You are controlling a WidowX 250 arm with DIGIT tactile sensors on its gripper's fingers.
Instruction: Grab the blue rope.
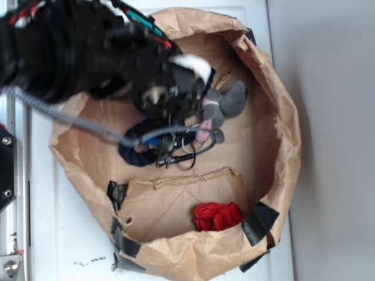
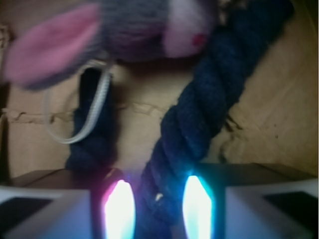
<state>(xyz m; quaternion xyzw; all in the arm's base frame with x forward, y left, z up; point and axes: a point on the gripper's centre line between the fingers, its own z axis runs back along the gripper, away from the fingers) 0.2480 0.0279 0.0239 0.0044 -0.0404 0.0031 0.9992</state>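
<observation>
Wrist view: gripper (image 2: 158, 209) w/ two glowing fingertips (image 2: 118, 209) set narrowly on either side of one strand of the blue rope (image 2: 209, 114), which runs between them; firm clamping can't be told. Rope lies on the brown paper bag (image 1: 275, 105) floor, beside grey plush mouse (image 1: 225, 102). Red knotted cloth (image 1: 217, 216) sits apart near bag's rim.

A brown paper bag (image 1: 275, 111), torn open into a shallow basin with black tape (image 1: 258, 222) at its rim, is lying on a white table (image 1: 64, 234). A grey plush mouse (image 1: 225, 102) with a pink ear (image 2: 50, 47) is resting inside. A red knotted cloth (image 1: 217, 215) is sitting well apart, by the rim.
</observation>
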